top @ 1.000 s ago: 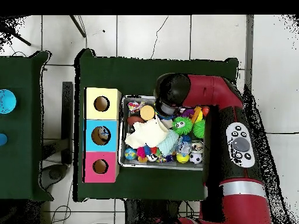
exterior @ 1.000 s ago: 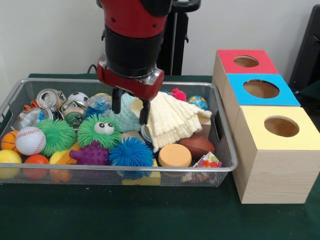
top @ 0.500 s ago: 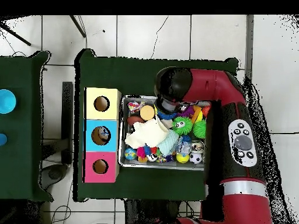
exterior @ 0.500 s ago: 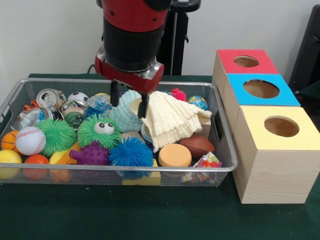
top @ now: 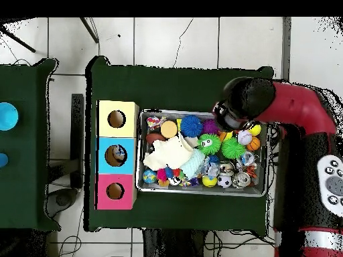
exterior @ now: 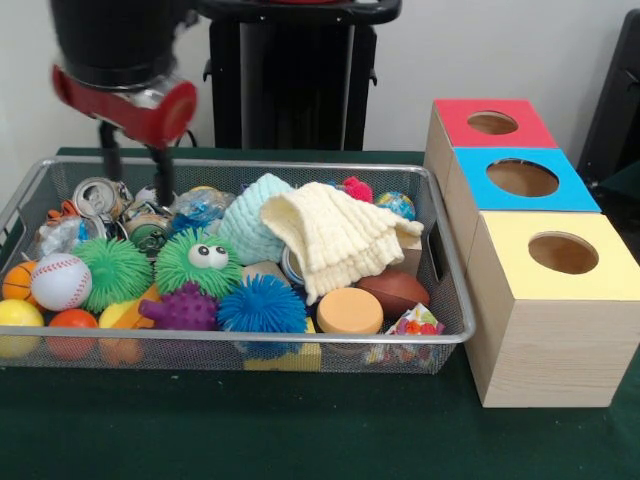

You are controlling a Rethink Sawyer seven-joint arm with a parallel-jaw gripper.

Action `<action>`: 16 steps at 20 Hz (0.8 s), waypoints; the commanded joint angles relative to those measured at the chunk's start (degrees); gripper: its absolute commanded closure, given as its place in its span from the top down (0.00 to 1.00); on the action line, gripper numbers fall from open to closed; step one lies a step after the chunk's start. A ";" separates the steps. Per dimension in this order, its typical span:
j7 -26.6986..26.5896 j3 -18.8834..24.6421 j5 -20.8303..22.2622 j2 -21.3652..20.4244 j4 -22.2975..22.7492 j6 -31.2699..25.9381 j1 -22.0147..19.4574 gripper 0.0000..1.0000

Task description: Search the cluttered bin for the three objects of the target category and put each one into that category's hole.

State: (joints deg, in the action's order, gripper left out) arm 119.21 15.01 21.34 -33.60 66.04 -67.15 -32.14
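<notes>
On the dark green table, your gripper (exterior: 132, 165) hangs spread and empty over the balls at the wire bin's (exterior: 445, 300) front edge, where a careless descent could snag the mesh or scatter neighbours.

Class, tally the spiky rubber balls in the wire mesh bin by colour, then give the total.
Green spiky rubber balls: 2 (plain, googly-eyed)
Purple knobbly rubber ball: 1
Blue spiky rubber ball: 1
Total: 4
</notes>
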 commanded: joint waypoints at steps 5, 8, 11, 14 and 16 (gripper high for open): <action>-23.20 4.92 5.89 4.09 -2.94 -7.54 -0.51 1.00; -25.01 5.52 7.11 5.73 -3.81 -7.39 0.74 1.00; -24.83 5.91 5.41 3.69 0.41 -4.58 0.17 1.00; -20.14 5.39 1.97 -2.55 10.51 1.98 -0.95 1.00; -16.86 4.89 -0.20 -7.51 17.29 5.20 -1.44 1.00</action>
State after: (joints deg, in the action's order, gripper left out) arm 112.91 16.10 23.50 -34.03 66.79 -67.52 -32.95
